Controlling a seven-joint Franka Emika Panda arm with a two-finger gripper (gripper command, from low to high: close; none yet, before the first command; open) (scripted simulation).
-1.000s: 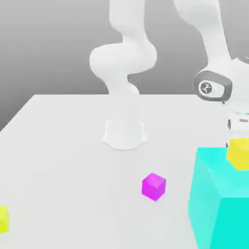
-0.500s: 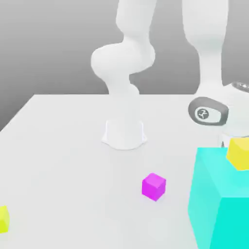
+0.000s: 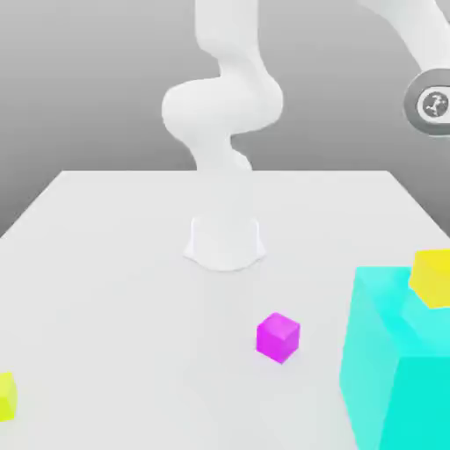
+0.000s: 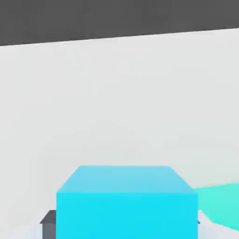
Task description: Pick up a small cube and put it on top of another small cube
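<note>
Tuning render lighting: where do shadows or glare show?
Exterior view: even, soft light, small magenta cube casts hardly any shadow on the white table, no glare. Hand view: small blue cube has a paler top than front face, no glare.

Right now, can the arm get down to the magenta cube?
Probably yes. The magenta cube stands alone on the table, well apart from the big cyan block, with nothing above it. The gripper is shut on a blue cube.

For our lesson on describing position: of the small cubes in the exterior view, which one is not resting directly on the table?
The yellow cube at the exterior view's right: it sits on the large cyan block. The magenta cube and the other yellow cube rest on the table.
</note>
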